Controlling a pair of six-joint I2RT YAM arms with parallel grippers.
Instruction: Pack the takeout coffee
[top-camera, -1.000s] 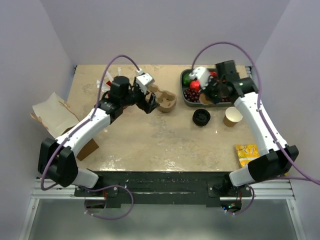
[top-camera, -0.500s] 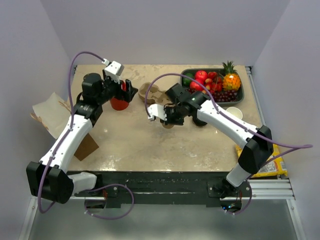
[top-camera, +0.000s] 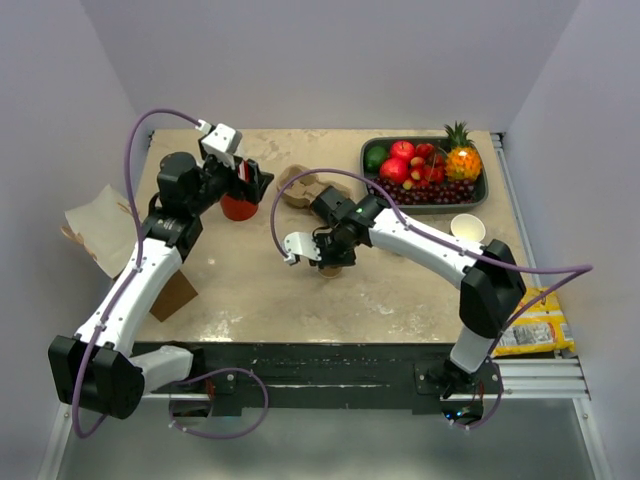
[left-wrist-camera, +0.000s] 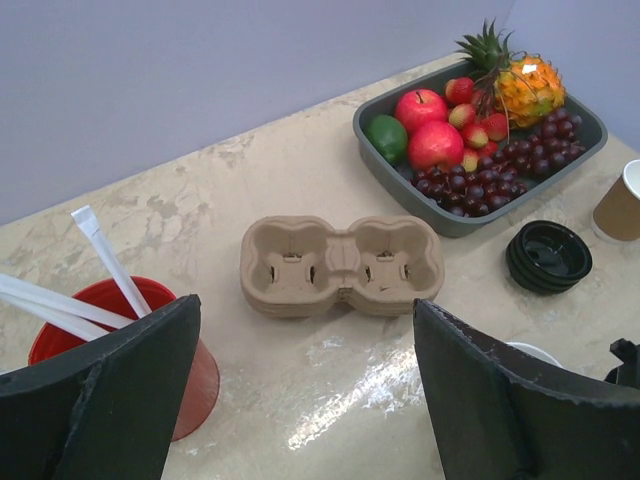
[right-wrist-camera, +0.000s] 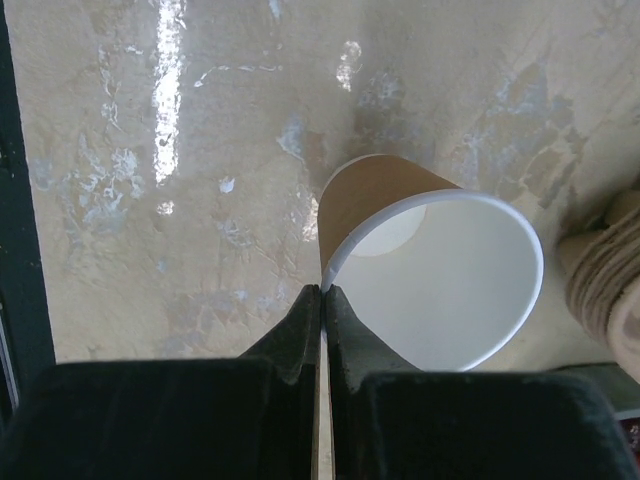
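Since half a second ago, the right arm (top-camera: 430, 245) has drawn its gripper a little nearer the bases and to the left, and the cup it holds has gone with it. The left arm (top-camera: 150, 270) has barely shifted by the red cup.

The beige table (top-camera: 250, 290) bears everything. The right arm reaches over its middle and the left arm stretches toward its far left part. A grey fruit tray (left-wrist-camera: 455, 222) with apples, grapes and a small pineapple stands at the far right. A crumpled brown paper bag (top-camera: 100, 225) lies at the left edge, and a yellow snack packet (top-camera: 535, 325) at the near right edge. A pulp two-cup carrier (left-wrist-camera: 340, 265) lies between the tray and the red cup (top-camera: 238, 209), which holds wrapped straws (left-wrist-camera: 105, 255).

The left gripper (left-wrist-camera: 305, 340) hovers at the red cup, its fingers (left-wrist-camera: 110, 400) spread wide with nothing between them. The right gripper (right-wrist-camera: 323, 300) has its fingers pressed together on the rim of a lidless paper cup (right-wrist-camera: 430, 280), near the carrier; whether that cup rests on the table cannot be told. A second lidless cup (top-camera: 467, 229) stands near the tray's near right corner.

A stack of lids sits on the table just in front of the tray, between the carrier and the second lidless cup, touching neither. Only black lids show, with no cup under them.
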